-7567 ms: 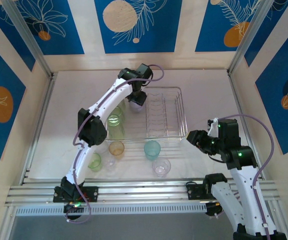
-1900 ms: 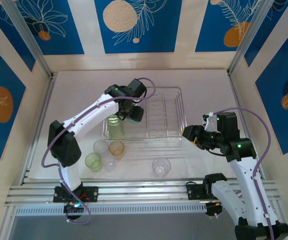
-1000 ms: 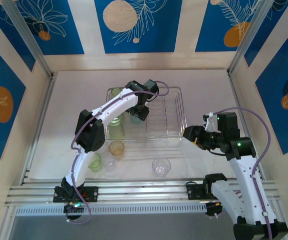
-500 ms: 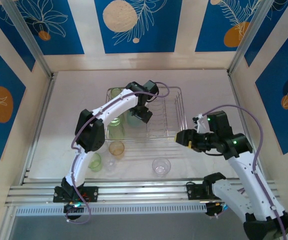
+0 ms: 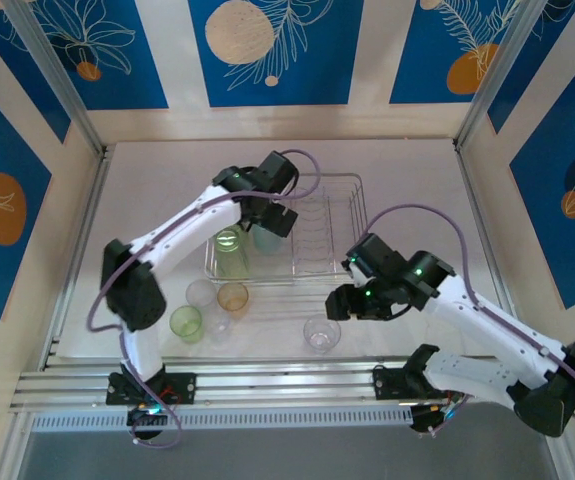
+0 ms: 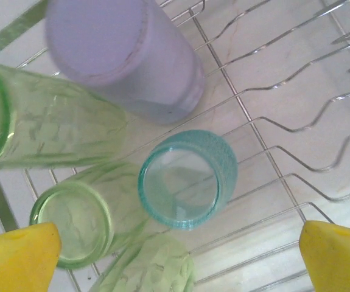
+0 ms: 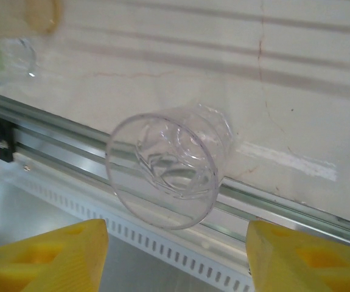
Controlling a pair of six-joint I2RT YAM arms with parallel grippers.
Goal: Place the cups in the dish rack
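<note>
The silvery wire dish rack [image 5: 359, 212] holds a teal cup [image 5: 265, 239], standing mouth down beside a green cup [image 5: 230, 251]. My left gripper [image 5: 269, 220] hovers over them, open. In the left wrist view the teal cup [image 6: 187, 179] stands free on the rack wires [image 6: 296, 121], with a lilac cup [image 6: 123, 58] and green cups [image 6: 71, 225] round it. My right gripper [image 5: 340, 300] is open just above a clear cup [image 5: 321, 333] on the table. In the right wrist view that clear cup [image 7: 162, 167] lies ahead of the spread yellow fingers [image 7: 47, 255].
On the table left of the clear cup stand an amber cup [image 5: 232, 297], a green cup [image 5: 185, 322] and two clear cups [image 5: 200, 293]. A metal rail [image 5: 287, 380] runs along the near edge. The rack's plate tines [image 5: 317, 225] fill its right half.
The teal cup went from the table into the rack and my left gripper has let go of it. My right arm has swung left and forward, down toward the clear cup.
</note>
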